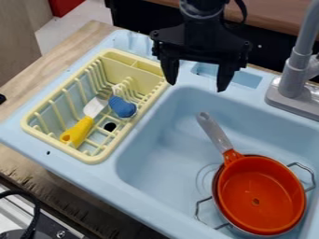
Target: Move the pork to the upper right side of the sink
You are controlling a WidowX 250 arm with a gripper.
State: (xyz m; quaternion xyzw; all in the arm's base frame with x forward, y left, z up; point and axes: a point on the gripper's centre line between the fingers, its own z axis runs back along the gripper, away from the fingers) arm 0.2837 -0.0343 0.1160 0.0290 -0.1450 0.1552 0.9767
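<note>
Can't tell which item counts as the pork; what's in the basin is an orange pan [257,186]. Its bowl is the near end, lying off the rack's faucet side w/ the open mouth up. Long axis runs on a slant, grey handle [213,131] pointing away from me, angled in twd the rack's far end. Pan's nested in a metal pot [246,231] w/ wire handles [312,181].

Gripper [197,86] hangs past the handle tip, just beside the rack's far corner, fingers spread well apart, tips down. Pan's on the near side of it, the two not touching; handle tip is the closest bit.

Surface: lt. blue sink [152,205] set in a wood counter [18,156], w/ a black cable [36,212] off the rack's near end. Yellow dish rack [90,158] sits alongside the basin. In it: spatula w/ yellow handle [77,132] at the near end, white head twd the middle; blue item [122,107] w/ a white end, a bit farther, prob. a utensil. Grey faucet [293,77] stands across the basin from the rack. Bkgd beyond the rack: pale floor, red thing [65,5], brown wood top [268,14] on the faucet side.
</note>
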